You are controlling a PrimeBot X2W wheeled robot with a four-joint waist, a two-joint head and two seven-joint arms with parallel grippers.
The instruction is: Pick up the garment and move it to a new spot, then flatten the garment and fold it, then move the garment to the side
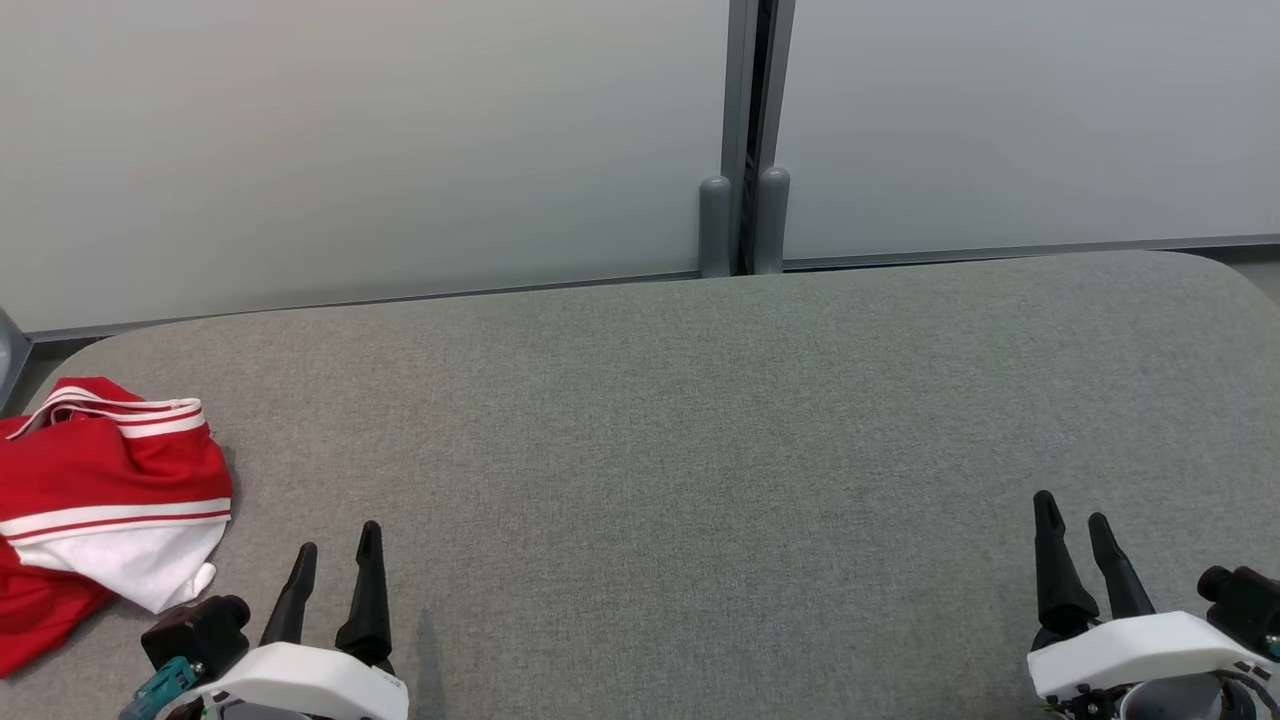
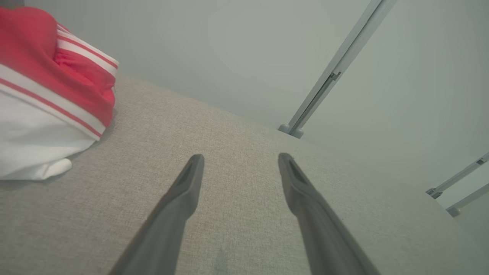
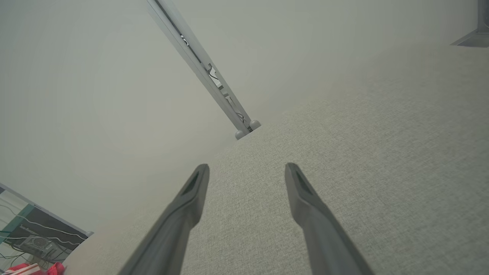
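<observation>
at the table's (image 1: 700, 400) left edge the garment (image 1: 100, 500) is lying bunched — left gripper (image 1: 340, 540) and right gripper (image 1: 1075, 510) are hovering parted, empty; pickup is pending, probably needing a leftward reach.

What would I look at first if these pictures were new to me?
The bright red and white garment jumps out first, bunched up at the left edge of the grey table. Next come the black tools at the near edge: the left tool beside the garment, the right tool far across, both open and empty.
</observation>
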